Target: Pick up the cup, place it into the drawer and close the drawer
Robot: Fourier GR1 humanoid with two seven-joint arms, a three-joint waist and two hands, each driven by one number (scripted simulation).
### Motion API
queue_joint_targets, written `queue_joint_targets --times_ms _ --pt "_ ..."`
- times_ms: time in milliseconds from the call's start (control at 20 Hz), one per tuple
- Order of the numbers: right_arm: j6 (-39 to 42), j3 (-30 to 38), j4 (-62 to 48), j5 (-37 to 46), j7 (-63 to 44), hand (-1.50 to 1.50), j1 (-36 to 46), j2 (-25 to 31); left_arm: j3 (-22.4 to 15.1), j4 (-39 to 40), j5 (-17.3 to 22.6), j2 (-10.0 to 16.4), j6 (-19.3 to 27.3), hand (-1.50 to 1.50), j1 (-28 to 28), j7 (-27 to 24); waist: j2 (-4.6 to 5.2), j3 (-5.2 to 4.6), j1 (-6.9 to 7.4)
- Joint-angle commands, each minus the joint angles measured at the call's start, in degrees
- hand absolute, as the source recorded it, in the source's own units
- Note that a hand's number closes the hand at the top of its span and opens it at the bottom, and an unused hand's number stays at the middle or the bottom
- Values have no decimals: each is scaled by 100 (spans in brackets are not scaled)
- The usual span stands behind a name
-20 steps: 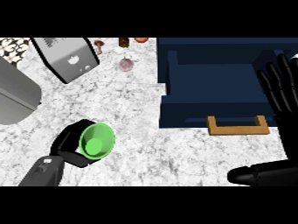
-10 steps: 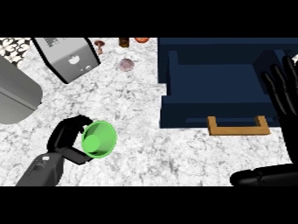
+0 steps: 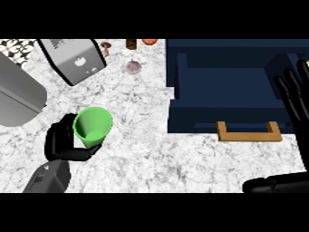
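My left hand is curled round a green cup at the lower left, and the cup stands raised off the marble counter with its mouth toward me. To the right lies the open dark blue drawer with a wooden handle on its front. The drawer's inside holds nothing. My right hand stays open with fingers up at the right edge, over the drawer's right side.
A grey toaster-like box stands at the back, and a large grey appliance fills the left. Small items line the back edge: a round purplish bulb, a mushroom-shaped thing, a brown jar.
The left hand has lifted the green cup and carried it up and slightly to the left. The right hand has barely shifted.
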State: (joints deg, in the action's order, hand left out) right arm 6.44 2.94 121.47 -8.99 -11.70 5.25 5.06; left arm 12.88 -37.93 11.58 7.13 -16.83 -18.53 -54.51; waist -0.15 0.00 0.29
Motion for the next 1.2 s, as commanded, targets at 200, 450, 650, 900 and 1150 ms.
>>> queue_joint_targets --times_ms 200,450,650,900,1150 --pt "13 137 -207 -43 -37 -150 160 79 -680 -2392 109 -379 129 150 486 1179 -18 8 47" --pt "238 155 -29 -129 61 -150 -236 155 -867 -3595 330 -537 639 150 155 2486 -7 5 -9" --pt "132 73 82 -39 12 -150 -275 63 -1064 -4193 496 -704 1306 150 -462 3379 -4 4 -45" --pt "154 182 -127 -112 145 -150 -83 69 -1026 -4680 533 -559 1604 150 -913 4206 7 2 -40" --pt "130 69 -504 96 344 -150 150 15 -1381 -4645 192 -708 2155 150 -1439 4555 12 1 -37"
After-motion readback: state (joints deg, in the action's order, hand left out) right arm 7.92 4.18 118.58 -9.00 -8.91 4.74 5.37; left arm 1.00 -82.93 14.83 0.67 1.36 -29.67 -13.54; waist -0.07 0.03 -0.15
